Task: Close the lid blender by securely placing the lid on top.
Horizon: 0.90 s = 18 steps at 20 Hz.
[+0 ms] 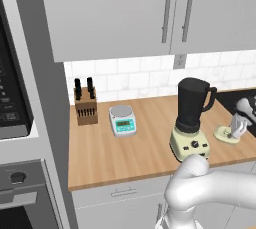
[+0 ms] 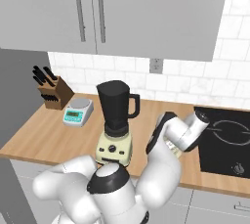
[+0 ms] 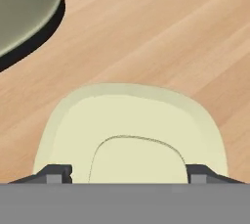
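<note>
Item: blender (image 1: 191,120). Tall near-black tapered jar with side handle on a cream base with black knobs; stands upright on the wooden tabletop (image 1: 125,148), jar top uncovered.

Item: lid (image 3: 131,135). Pale-yellow round disc with raised centre knob; lies flat on the tabletop just to the right of the blender, near the black cooktop (image 2: 227,142). In the left base view it sits under the descending hand.

Item: tool (image 3: 129,173). Lowered directly over the lid, one dark fingertip on each side of the centre knob. Jaws stand apart with the knob between them; whether the pads touch it cannot be told, and no firm grip shows.

Other stock: teal-and-white kitchen scale (image 1: 123,120) and knife block (image 1: 85,105), both well left of the blender, untouched.

Status: early. Approach to the lid is complete; the lid rests on the tabletop, not lifted. Outstanding, by estimate: clamp the knob, raise the lid, carry it over the jar mouth, seat it level.
</note>
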Tool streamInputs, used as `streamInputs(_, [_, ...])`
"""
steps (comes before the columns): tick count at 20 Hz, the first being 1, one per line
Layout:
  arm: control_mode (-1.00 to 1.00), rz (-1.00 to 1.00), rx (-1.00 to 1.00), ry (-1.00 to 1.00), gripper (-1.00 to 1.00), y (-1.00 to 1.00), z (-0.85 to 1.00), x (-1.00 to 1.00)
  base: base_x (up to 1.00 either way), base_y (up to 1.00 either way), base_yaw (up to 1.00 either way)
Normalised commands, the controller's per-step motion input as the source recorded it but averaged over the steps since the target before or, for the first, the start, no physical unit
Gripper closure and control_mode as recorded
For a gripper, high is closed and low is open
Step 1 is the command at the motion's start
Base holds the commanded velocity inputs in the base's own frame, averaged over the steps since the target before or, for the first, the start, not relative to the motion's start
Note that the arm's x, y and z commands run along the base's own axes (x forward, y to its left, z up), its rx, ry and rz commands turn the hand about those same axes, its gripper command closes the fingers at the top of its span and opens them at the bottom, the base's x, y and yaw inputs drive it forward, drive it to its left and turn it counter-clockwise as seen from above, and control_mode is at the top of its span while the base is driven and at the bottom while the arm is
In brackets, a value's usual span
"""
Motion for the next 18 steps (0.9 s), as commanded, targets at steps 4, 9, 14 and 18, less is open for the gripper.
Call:
streamInputs(4, [-1.0, 0.0, 0.0, 0.0, 1.0, 0.0, 0.0, 0.0, 0.0, 0.0, 0.0])
streamInputs(9, [-1.0, 0.0, 0.01, -0.01, 1.0, -0.01, 0.03, -0.13, 0.0, 0.0, 0.0])
streamInputs(14, [-1.0, 0.0, 0.1, -0.13, 1.0, -0.11, 0.35, -0.44, 0.0, 0.0, 0.0])
streamInputs(18, [-1.0, 0.0, 0.12, -0.23, 1.0, -0.08, 0.64, -0.44, 0.0, 0.0, 0.0])
